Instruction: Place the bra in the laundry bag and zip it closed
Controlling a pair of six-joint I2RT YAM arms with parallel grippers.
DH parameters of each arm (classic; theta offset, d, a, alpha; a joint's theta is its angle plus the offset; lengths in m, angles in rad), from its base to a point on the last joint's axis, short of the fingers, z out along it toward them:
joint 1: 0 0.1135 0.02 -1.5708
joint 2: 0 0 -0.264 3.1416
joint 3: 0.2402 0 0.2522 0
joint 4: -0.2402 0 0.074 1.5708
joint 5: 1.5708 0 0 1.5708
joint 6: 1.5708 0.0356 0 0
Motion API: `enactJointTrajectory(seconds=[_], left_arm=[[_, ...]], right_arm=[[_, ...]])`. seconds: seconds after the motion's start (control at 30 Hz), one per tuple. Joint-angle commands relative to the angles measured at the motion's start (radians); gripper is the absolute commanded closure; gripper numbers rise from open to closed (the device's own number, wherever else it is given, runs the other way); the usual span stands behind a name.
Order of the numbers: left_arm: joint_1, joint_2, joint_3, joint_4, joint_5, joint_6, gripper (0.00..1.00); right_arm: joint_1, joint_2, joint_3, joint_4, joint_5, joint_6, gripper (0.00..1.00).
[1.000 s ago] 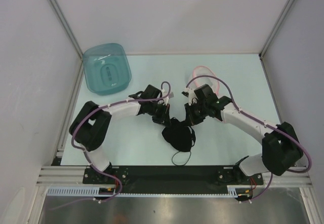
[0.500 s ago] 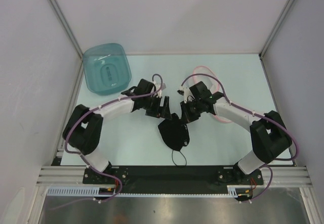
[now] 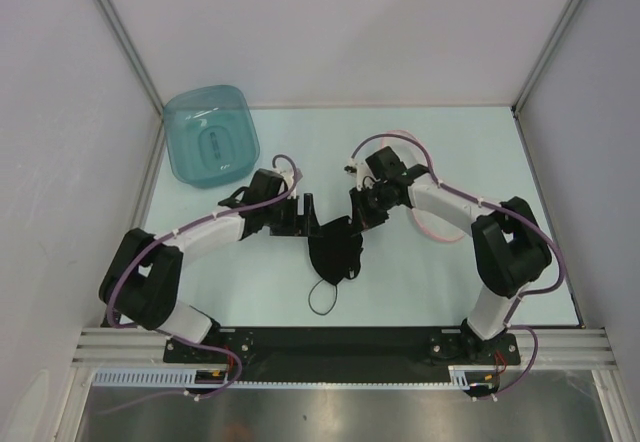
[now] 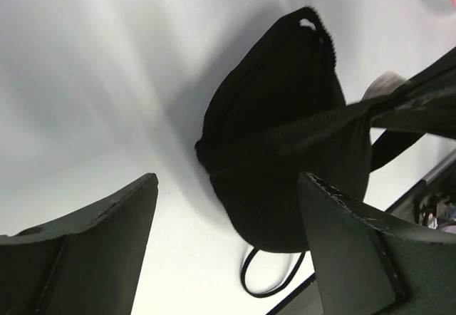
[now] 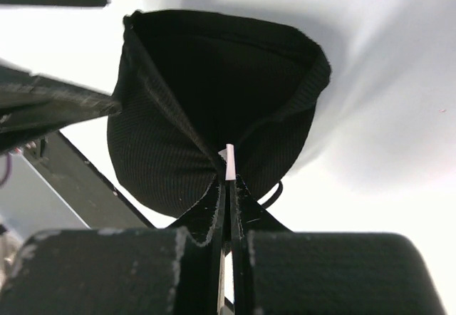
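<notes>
The right gripper (image 5: 229, 179) pinches the bra (image 3: 335, 252) tight by its top edge, over the middle of the desk (image 3: 250, 282), toward the near edge. The left gripper (image 4: 228, 183) stands wide beside it, empty.

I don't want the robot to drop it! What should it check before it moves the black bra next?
1. Right gripper pinched shut on the bra: ok.
2. Left gripper open, gripping nothing: ok.
3. Bra inside the laundry bag: not ok, it is beside the bag.
4. Bag mouth open: cannot tell, the right arm hides most of it.
5. Teal tub out of the way: ok, far-left corner.
</notes>
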Motion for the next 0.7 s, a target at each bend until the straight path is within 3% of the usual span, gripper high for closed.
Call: enactJointTrajectory(seconds=[0.0, 0.13, 0.27, 0.3, 0.37, 0.47, 0.67], left_arm=[[0.001, -0.098, -0.028, 0.064, -0.061, -0.05, 0.15], [0.001, -0.119, -0.093, 0.104, -0.024, -0.092, 0.15], [0.001, -0.128, -0.134, 0.161, 0.008, -0.142, 0.14], [0.001, -0.133, -0.145, 0.191, 0.019, -0.156, 0.14], [0.001, -0.139, -0.174, 0.208, 0.043, -0.184, 0.14], [0.001, -0.167, -0.206, 0.247, 0.048, -0.214, 0.12], [-0.005, -0.245, -0.272, 0.247, 0.034, -0.296, 0.11]], right_arm=[[-0.042, 0.054, 0.067, -0.021, -0.048, 0.043, 0.99], [-0.06, 0.094, 0.084, 0.02, -0.094, 0.075, 0.92], [-0.079, 0.134, 0.091, 0.096, -0.149, 0.141, 0.73], [-0.08, 0.139, 0.093, 0.1, -0.158, 0.155, 0.59], [-0.08, 0.124, 0.087, 0.103, -0.149, 0.161, 0.48], [-0.094, 0.099, 0.076, 0.102, -0.128, 0.153, 0.22], [-0.107, 0.128, 0.084, 0.122, -0.191, 0.141, 0.14]])
